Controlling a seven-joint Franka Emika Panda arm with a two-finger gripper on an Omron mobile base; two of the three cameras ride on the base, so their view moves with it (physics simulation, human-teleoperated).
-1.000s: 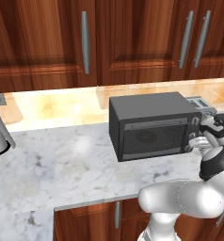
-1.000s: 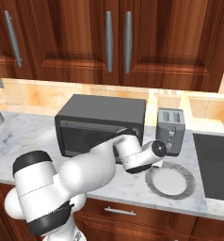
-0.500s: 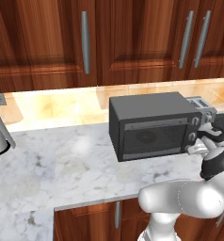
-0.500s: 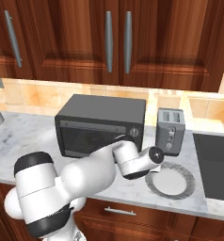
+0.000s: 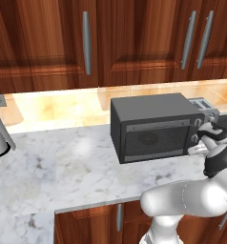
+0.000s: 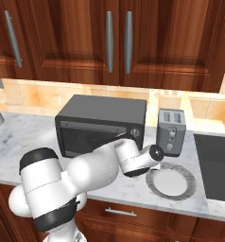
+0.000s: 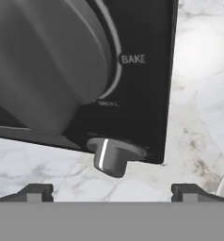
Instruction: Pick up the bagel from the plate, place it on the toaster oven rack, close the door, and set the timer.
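Knob (image 7: 48, 61) above open fingers (image 7: 36, 192).

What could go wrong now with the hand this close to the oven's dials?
The knob sits just ahead of the open gripper, so closing now would likely miss it or clip the oven's foot. The dials are stacked close together, so it may turn the wrong one. The forearm hangs just beside the plate and could nudge it.
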